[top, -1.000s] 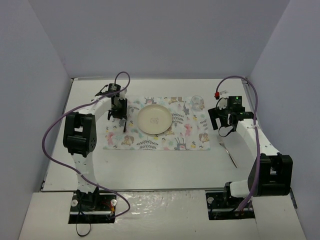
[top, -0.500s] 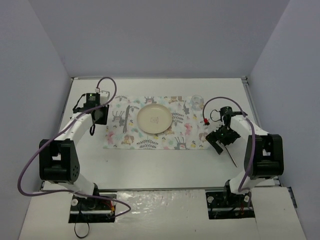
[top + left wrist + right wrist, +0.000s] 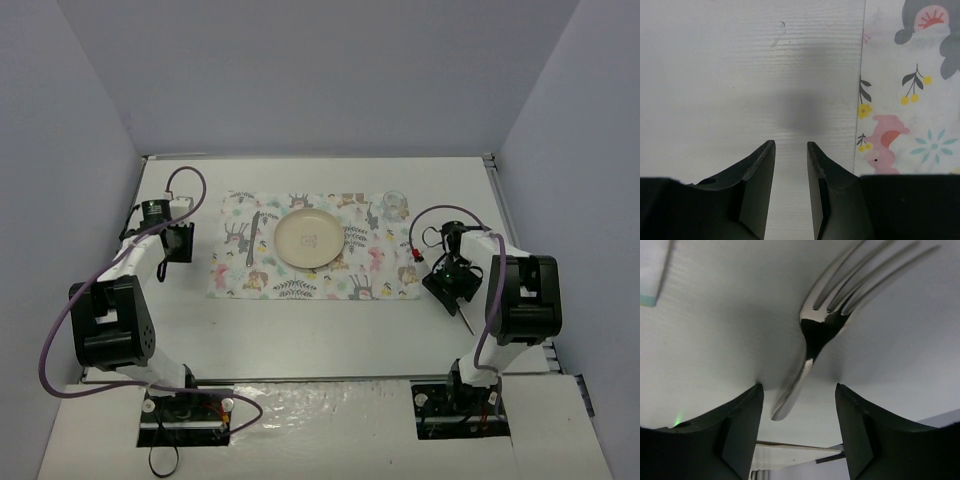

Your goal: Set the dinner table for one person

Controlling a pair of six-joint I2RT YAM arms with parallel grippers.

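Observation:
The dinner table (image 3: 320, 330) is a plain white top. On it lies a floral placemat (image 3: 380, 270) with a cream plate (image 3: 308, 240) in the middle, a knife (image 3: 252, 238) left of the plate and a clear glass (image 3: 395, 203) at the far right corner. A metal fork (image 3: 817, 330) lies on the table right of the mat (image 3: 466, 320). My right gripper (image 3: 799, 387) is low over it (image 3: 452, 283), open, with the fork's handle between the jaws and a gap on each side. My left gripper (image 3: 790, 145) hangs over bare table left of the mat (image 3: 172, 250), narrowly open and holding nothing.
The placemat's left edge (image 3: 910, 100) runs just right of my left fingers. Grey walls close in the table on the left, back and right. The right arm's cable (image 3: 440, 215) loops above its wrist, and the table's right edge is close to the fork.
My left arm has swung left off the placemat, leaving the knife beside the plate. My right arm has come down onto the fork, and its jaws have narrowed around the handle.

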